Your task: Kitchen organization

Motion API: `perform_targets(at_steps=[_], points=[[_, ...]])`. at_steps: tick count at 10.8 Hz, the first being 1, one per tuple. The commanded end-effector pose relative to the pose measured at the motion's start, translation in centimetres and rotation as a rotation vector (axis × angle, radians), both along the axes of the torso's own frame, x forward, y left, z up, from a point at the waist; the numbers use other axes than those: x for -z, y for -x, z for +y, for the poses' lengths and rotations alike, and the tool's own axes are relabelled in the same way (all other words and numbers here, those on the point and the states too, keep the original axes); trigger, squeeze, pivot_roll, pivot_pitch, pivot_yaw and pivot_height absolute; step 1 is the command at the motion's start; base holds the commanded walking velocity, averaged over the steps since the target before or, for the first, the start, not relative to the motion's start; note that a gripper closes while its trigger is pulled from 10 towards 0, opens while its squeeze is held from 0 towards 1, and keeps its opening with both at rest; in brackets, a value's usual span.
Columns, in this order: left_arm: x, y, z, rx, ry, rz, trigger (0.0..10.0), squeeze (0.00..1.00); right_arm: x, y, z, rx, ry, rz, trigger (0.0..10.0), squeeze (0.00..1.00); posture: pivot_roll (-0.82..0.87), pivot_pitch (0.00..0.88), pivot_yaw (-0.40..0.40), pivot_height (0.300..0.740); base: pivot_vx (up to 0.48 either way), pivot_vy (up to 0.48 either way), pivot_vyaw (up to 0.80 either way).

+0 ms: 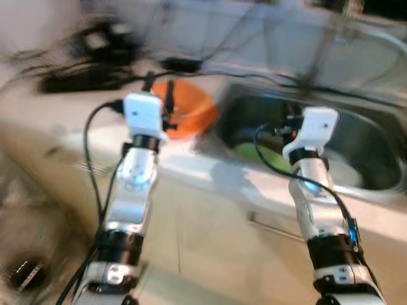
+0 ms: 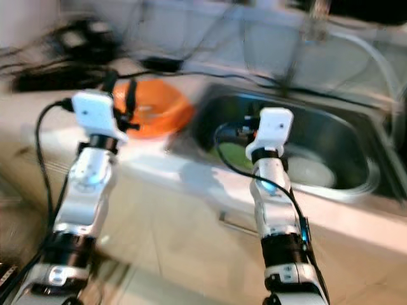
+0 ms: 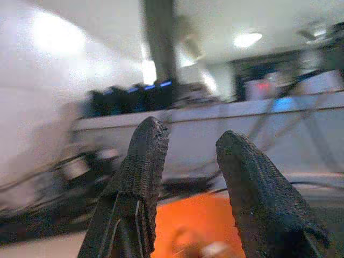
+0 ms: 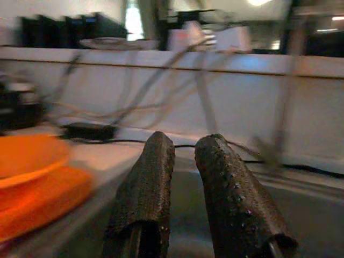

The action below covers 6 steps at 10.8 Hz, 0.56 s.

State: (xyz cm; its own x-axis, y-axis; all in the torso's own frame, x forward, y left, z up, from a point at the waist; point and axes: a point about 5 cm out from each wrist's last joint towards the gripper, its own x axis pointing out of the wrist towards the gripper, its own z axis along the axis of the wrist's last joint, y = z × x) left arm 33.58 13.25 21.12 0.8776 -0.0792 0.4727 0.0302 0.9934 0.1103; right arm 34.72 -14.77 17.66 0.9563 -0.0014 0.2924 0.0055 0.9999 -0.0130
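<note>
Both arms are raised before the bench [image 1: 57,136], and the head views are blurred. The left gripper [image 3: 188,161] is held over the orange bowl [image 1: 187,108], which sits on the bench just beside the sink's [image 1: 375,181] left rim; its fingers [image 3: 142,161] are seen apart, with nothing between them. The right gripper [image 4: 183,161] is held over the sink's near left part, its fingers [image 4: 150,177] nearly together and nothing gripped. A green thing [image 1: 257,155] and a pale plate [image 2: 315,171] lie in the sink basin. Dark cables and boxes [image 1: 89,60] are spread along the bench's far left edge.
</note>
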Motion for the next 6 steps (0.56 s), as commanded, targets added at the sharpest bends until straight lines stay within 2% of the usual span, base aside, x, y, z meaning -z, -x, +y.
perform_targets(at_steps=[1,4,6], points=[[0.1,0.1,0.3,-0.009,0.013,0.012,10.0,0.00,-0.2,-0.2,0.4,-0.017,0.000,0.009,10.0,0.00,0.17,0.008,-0.019,0.740,0.000,0.000,0.80],[1.7,0.5,-0.8,0.095,0.012,0.107,10.0,0.00,0.2,-0.4,0.7,-0.018,-0.011,0.034,10.0,0.00,0.18,0.003,-0.016,0.740,0.000,0.000,0.00],[3.2,1.4,-2.0,0.196,-0.060,0.149,10.0,0.00,0.6,-0.3,0.7,-0.010,-0.028,0.050,10.0,0.00,0.18,0.000,-0.006,0.740,0.000,0.000,0.00]])
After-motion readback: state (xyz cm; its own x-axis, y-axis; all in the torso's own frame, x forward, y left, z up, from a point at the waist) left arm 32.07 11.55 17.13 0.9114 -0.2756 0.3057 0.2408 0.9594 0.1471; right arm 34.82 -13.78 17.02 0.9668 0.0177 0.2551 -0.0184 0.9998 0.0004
